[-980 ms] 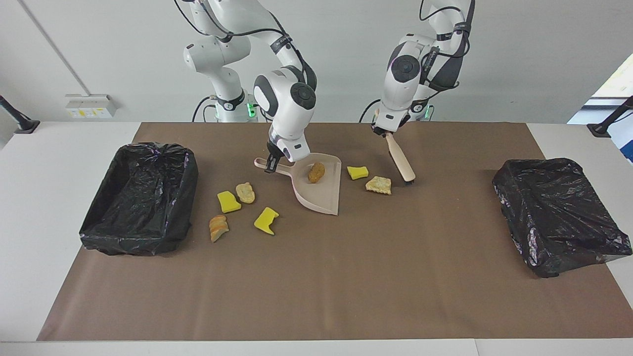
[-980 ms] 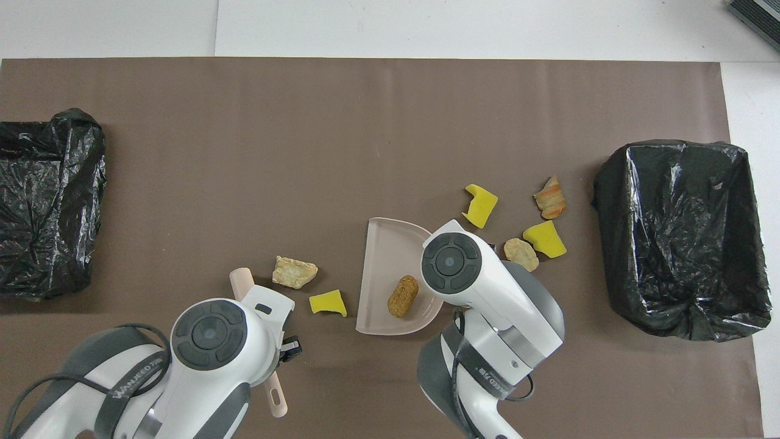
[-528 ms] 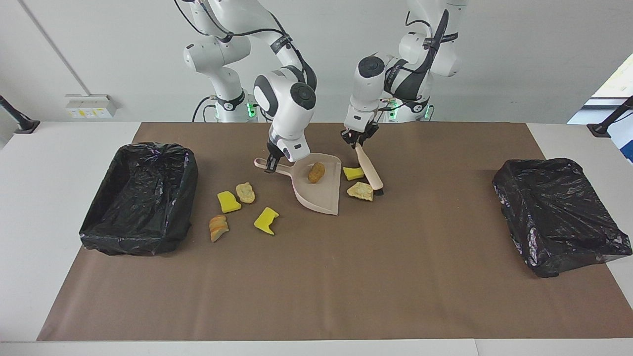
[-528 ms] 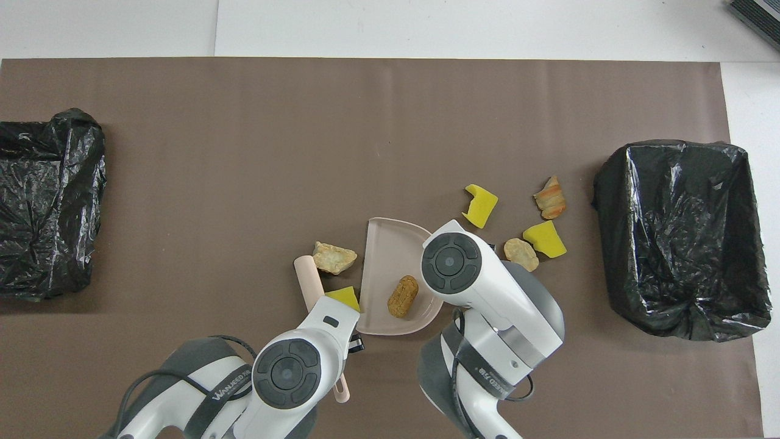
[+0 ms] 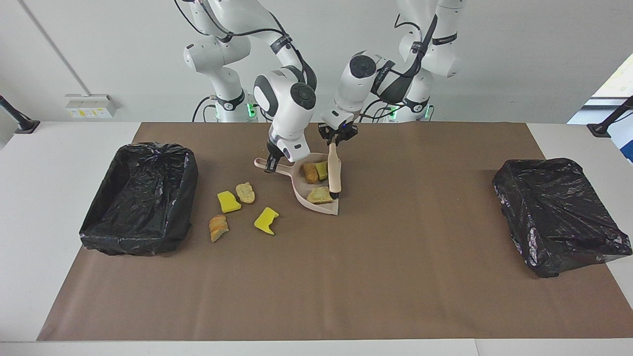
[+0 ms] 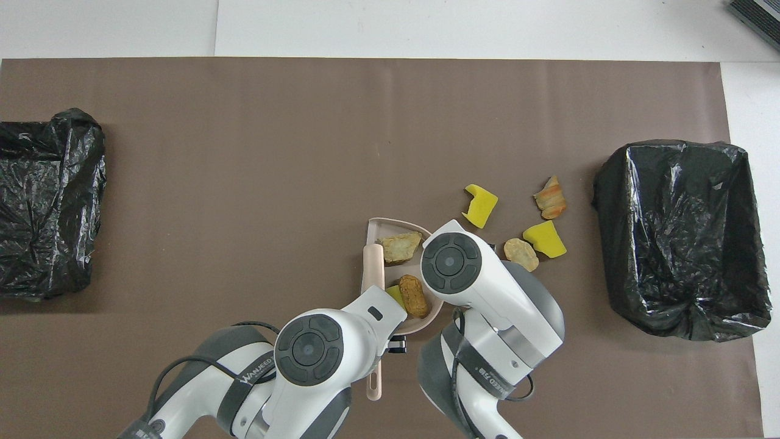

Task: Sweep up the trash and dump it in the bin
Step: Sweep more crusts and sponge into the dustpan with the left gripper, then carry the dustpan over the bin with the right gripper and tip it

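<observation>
My right gripper [image 5: 271, 164] is shut on the handle of the pink dustpan [image 5: 328, 209], which lies flat on the brown mat. My left gripper [image 5: 337, 137] is shut on the handle of the brush [image 5: 335, 170], whose head rests at the pan's open edge. Three scraps of trash lie in the pan: an orange-brown chunk [image 5: 310, 172], a yellow wedge [image 5: 322, 169] and a tan lump [image 5: 319, 196]. Several more lie on the mat toward the right arm's end: two yellow wedges [image 5: 228, 201] [image 5: 266, 220], a tan lump [image 5: 245, 193] and a bread-like chunk [image 5: 218, 227].
A black-lined bin [image 5: 141, 198] stands at the right arm's end of the table, beside the loose scraps. A second black-lined bin [image 5: 559, 215] stands at the left arm's end. The brown mat [image 5: 316, 287] covers the table's middle.
My left arm swept the brush toward the dustpan and pushed the yellow wedge and the tan lump from the mat into it. The right gripper and pan stayed put.
</observation>
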You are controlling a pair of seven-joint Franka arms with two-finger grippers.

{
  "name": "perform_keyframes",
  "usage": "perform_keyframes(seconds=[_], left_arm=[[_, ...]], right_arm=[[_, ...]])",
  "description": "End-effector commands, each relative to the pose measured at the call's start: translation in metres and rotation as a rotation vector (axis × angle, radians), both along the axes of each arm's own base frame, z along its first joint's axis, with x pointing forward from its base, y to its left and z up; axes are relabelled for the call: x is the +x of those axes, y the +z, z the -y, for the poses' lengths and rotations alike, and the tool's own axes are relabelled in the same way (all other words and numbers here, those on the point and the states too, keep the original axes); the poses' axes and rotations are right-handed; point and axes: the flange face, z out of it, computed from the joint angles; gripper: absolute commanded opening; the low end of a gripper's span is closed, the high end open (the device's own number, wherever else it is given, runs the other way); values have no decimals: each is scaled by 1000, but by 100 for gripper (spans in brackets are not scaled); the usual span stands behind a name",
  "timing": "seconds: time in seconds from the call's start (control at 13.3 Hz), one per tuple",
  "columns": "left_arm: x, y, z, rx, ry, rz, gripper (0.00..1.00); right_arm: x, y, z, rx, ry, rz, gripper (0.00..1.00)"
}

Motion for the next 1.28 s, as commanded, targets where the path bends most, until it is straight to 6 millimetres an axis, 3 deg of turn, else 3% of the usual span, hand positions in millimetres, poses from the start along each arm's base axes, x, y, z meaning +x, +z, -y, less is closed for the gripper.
perform_keyframes(seconds=[0.0, 0.15, 0.23, 0.45, 0.68, 0.9, 1.21], left_arm=[[11, 16, -7, 1, -9, -26, 0], [22, 42, -41, 47, 10, -50, 0], [17, 49, -51, 75, -1, -72, 0], [-4, 47, -73, 161, -15, -60, 0], [-33, 39, -95, 202, -33, -38, 0], [-42, 42, -88, 177, -28, 17, 0], [-51, 33, -87, 157, -30, 48, 0]], right_arm=[[3, -1, 0, -4, 26, 13, 0], [3, -1, 0, -4, 26, 13, 0], [3, -1, 0, -3, 25, 12, 0], [6, 5, 1, 5, 18, 17, 0], [20, 32, 22, 30, -16, 32, 0], [30, 57, 48, 100, -44, 20, 0], [56, 109, 109, 121, -80, -10, 0]])
